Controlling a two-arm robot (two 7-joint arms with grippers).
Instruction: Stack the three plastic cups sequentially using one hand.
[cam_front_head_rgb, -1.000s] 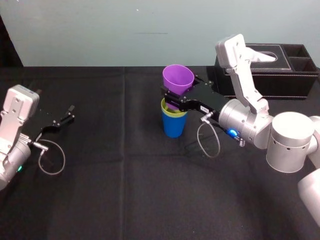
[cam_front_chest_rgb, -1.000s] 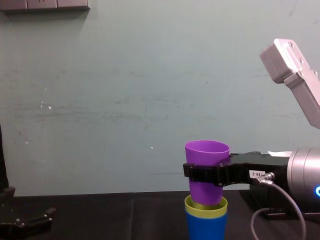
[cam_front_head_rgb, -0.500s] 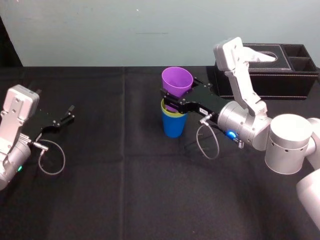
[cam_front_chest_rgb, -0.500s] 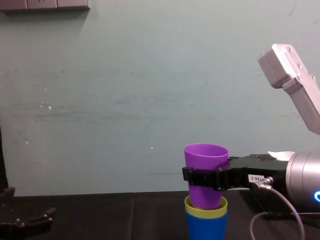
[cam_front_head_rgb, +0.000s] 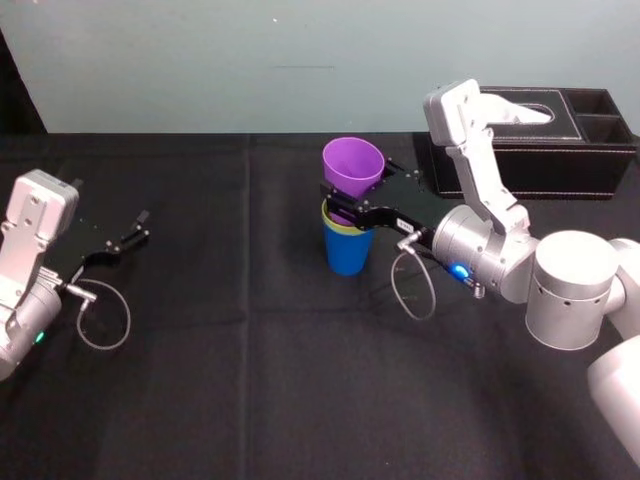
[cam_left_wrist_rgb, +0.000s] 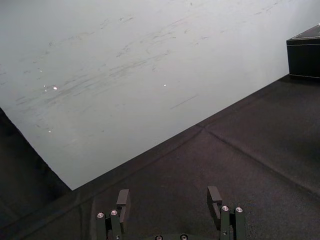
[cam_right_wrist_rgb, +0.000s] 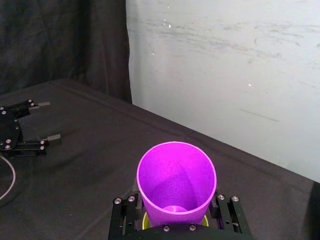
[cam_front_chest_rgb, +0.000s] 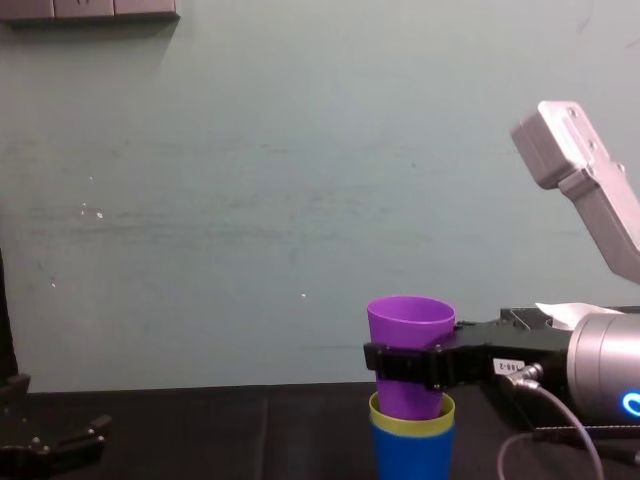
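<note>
The purple cup is upright in my right gripper, which is shut on its sides. Its base sits a little way inside the yellow-green cup, which is nested in the blue cup on the black table. The chest view has the purple cup standing tall out of the yellow-green rim and the blue cup, with the right gripper clamped across it. In the right wrist view the purple cup stands between the fingers. My left gripper rests open at the far left.
A black tissue box stands at the back right, behind my right arm. A loose cable loop hangs under the right wrist. The left gripper faces bare black cloth and the pale wall.
My right gripper has lowered the purple cup slightly, so its base sits deeper in the yellow-green cup. The left arm has not moved.
</note>
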